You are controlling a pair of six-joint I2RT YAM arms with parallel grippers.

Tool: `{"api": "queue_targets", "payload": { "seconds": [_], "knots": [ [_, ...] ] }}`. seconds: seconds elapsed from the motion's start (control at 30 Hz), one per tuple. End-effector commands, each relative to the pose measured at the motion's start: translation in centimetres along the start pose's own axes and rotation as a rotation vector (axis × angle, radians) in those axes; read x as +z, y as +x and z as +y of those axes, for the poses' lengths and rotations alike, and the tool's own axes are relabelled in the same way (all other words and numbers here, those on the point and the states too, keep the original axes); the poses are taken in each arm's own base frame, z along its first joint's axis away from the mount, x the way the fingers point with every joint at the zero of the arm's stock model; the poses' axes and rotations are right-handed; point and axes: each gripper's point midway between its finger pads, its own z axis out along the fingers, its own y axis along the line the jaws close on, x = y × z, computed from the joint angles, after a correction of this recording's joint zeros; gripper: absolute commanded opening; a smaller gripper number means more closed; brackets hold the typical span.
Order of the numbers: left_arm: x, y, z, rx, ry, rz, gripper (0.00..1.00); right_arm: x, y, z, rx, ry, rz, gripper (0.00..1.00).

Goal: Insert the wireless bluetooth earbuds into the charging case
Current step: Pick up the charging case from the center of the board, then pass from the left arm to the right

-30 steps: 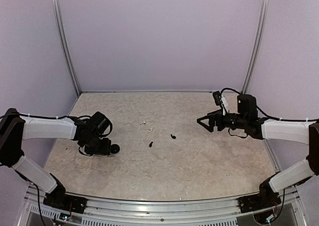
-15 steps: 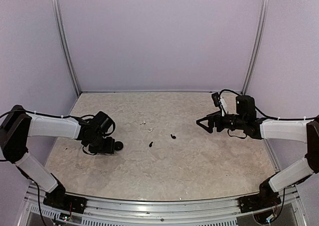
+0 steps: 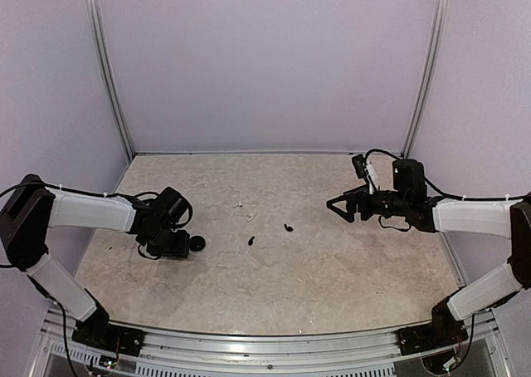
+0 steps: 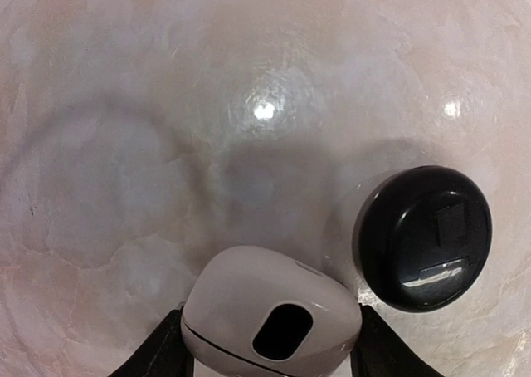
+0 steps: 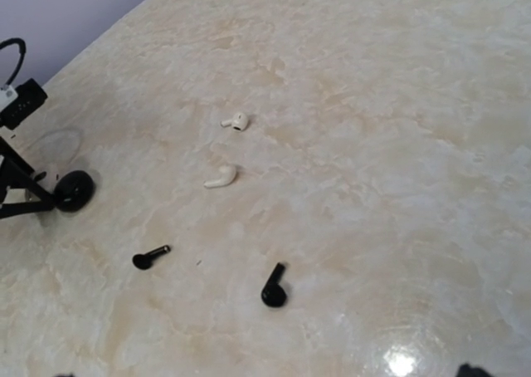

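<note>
Left end effector [image 3: 172, 246], at the desk's [image 3: 348, 269] 9 o'clock, clasps the white charging case [image 4: 270, 323]; black charging case [image 4: 423, 237] just beside, at 3 o'clock; white earbuds [image 5: 221, 176] and black earbuds [image 5: 275, 287] lie mid-desk; right end effector [image 3: 338, 203] gapes wide, empty.

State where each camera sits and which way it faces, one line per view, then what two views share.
Top external: above and behind the bases, looking down at the table; both arms, left gripper and right gripper show.
Left wrist: facing straight down; white charging case held between its own fingers, black charging case beside.
Right wrist: looking obliquely across the table at four earbuds; own fingertips barely show.
Shared: both wrist views show the black charging case.
</note>
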Motion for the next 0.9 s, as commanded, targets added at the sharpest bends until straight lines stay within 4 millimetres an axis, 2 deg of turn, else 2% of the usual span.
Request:
{"api": "queue_targets", "payload": {
  "seconds": [0.0,0.17,0.23,0.37,0.57,0.67,0.87],
  "knots": [
    [-2.4,-2.2,0.2,0.008,-0.013,-0.075,0.55,-0.2,-1.9,1.4,-0.038,-0.042,-0.043,1.0],
    [-6.2,-4.8,-2.5,0.096,0.064,-0.182,0.54,-0.2,-1.9,2.1,-0.008,-0.085,-0.035,0.99],
    [-8.0,-5.6,-4.7,0.194,0.107,-0.243,0.53,-0.2,-1.8,2.4,0.011,-0.1,-0.025,1.0],
    [-11.6,-5.9,-10.0,0.418,0.178,-0.377,0.5,-0.5,-1.6,3.4,0.057,-0.151,-0.003,0.99],
    [-16.4,-3.8,-18.2,0.729,0.329,-0.578,0.49,-1.0,-0.6,6.2,0.119,-0.261,0.056,0.98],
    [-18.4,-2.3,-21.4,0.874,0.361,-0.682,0.49,-1.0,0.2,8.1,0.151,-0.318,0.097,0.95],
    [-20.4,0.2,-25.2,1.051,0.387,-0.807,0.48,-0.8,1.6,12.1,0.188,-0.429,0.168,0.87]
  ]
}}
